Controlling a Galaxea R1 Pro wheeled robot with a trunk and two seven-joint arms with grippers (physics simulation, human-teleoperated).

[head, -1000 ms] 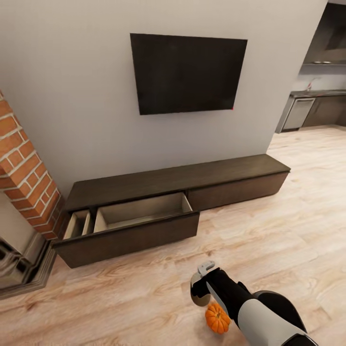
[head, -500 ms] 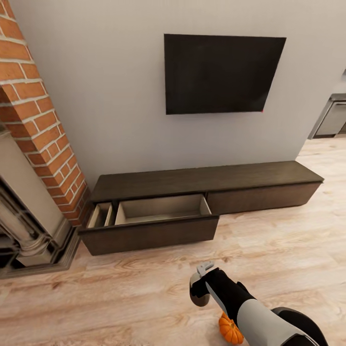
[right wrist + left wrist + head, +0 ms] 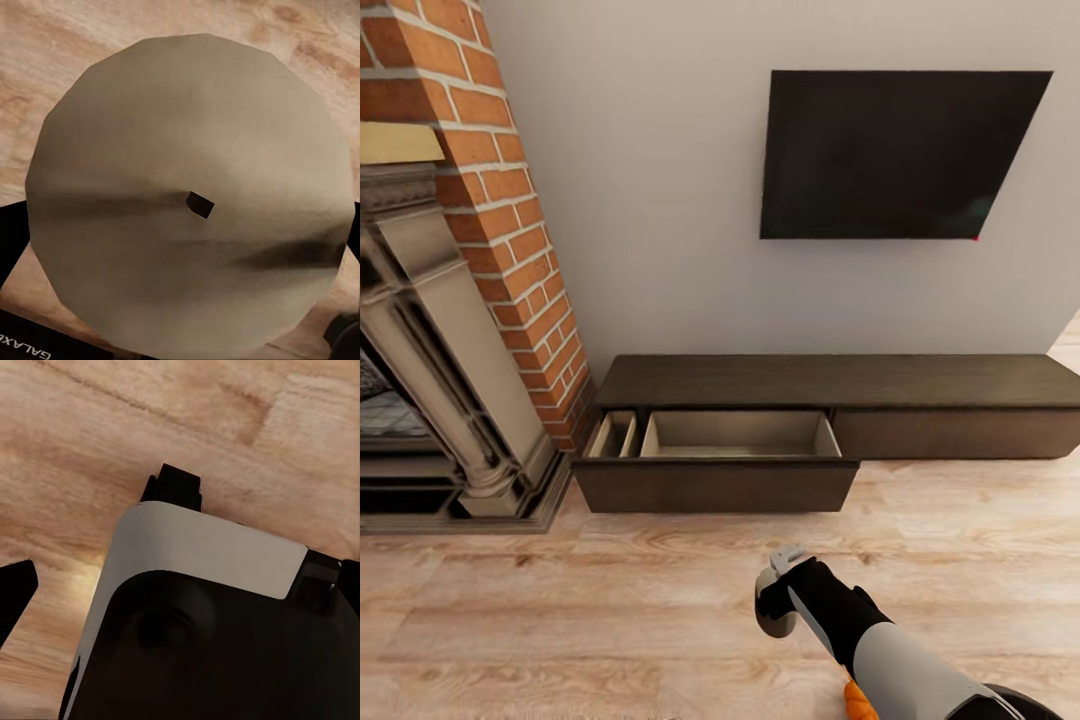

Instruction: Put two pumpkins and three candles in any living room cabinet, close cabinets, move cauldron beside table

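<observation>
Gripping a candle [image 3: 772, 618], the right gripper [image 3: 778, 590] hangs low over the floor [image 3: 610, 610], its fingers closed on the stout beige cylinder; the right wrist view looks straight down on the candle's round top [image 3: 191, 202] with its small dark wick nub at the centre, wood grain showing around it. Behind the right forearm, at the bottom edge of the head view, a sliver of orange pumpkin [image 3: 857, 700] shows on the floor. The left wrist view looks onto a white and black body part of the robot over the boards (whether the left gripper is open or closed cannot be told). The floor is light wood plank with a swirling grain. Beyond it, against a pale grey wall [image 3: 660, 200], runs the long, low, dark-brown cabinet [image 3: 840, 378]; its left drawer [image 3: 720, 470] stands pulled out, showing a tan interior split into a narrow and a wide compartment. A black TV [image 3: 895, 155] is mounted above. To the left stands a red-brick chimney [image 3: 510, 210] with an ornate fireplace surround [image 3: 430, 340].
</observation>
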